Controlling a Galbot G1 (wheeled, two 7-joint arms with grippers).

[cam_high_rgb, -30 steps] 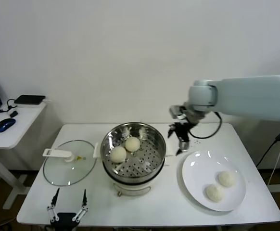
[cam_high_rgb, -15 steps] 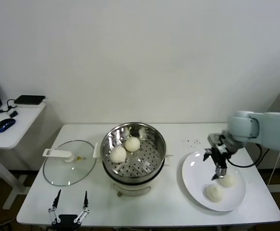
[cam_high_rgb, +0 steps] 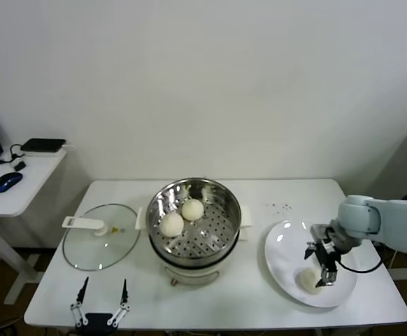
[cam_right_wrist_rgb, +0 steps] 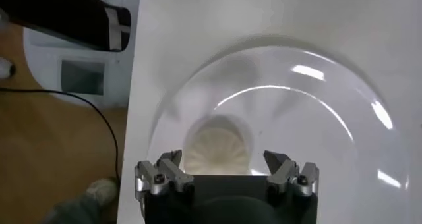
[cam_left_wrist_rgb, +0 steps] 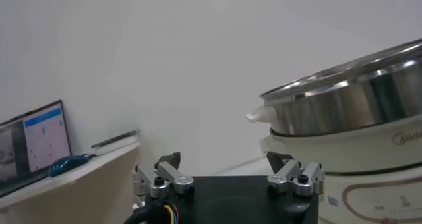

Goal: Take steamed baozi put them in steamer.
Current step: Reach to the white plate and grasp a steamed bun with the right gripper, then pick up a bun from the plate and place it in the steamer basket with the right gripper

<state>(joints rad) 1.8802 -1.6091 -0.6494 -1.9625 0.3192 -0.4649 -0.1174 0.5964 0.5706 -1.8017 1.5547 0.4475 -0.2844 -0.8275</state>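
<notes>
Hovering my right gripper [cam_high_rgb: 322, 264], jaws spread wide, over a baozi [cam_right_wrist_rgb: 217, 146] on the white plate [cam_high_rgb: 280, 260]; left gripper [cam_high_rgb: 101, 299] parked, open.

Our right arm [cam_high_rgb: 392, 227] is a smooth pale grey-green tube ending in a rounded elbow-like joint at about three o'clock in the head view. A black cable loops beneath its wrist. The right tool [cam_high_rgb: 322, 266] is black with silvery metal finger brackets fixed by dark screws. Our left tool [cam_high_rgb: 100, 304] matches it: black body, two slim dark-tipped fingers on silver mounts, with coloured wires visible at its base.
</notes>
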